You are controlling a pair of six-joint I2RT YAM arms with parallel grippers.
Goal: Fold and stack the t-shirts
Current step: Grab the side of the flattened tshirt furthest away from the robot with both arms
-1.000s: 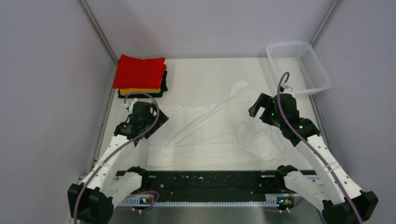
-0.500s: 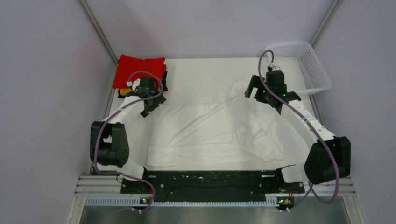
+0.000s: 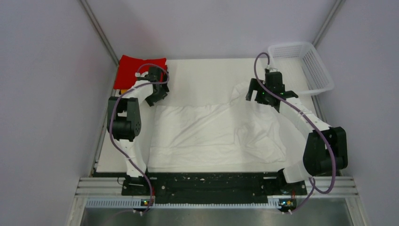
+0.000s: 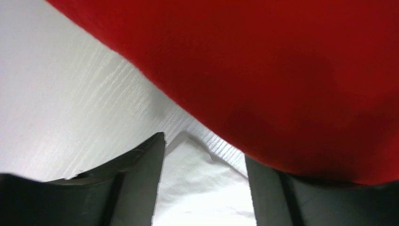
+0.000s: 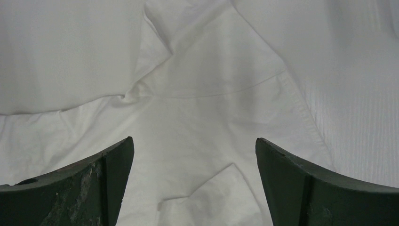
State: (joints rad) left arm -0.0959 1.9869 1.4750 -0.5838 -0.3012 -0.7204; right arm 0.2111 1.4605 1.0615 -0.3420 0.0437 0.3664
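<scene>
White t-shirt (image 3: 207, 129) lies under the spread right gripper (image 5: 194, 146) and partly spread left gripper (image 4: 204, 141).

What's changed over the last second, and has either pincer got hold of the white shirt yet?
Both arms reached away from their bases to the far edge of the white t-shirt. The left pincer now sits at its far-left corner beside the red t-shirt, jaws narrowing around a cloth corner, not yet shut. The right pincer went to the far-right sleeve, wide open. Shirts and basket stayed put.
</scene>
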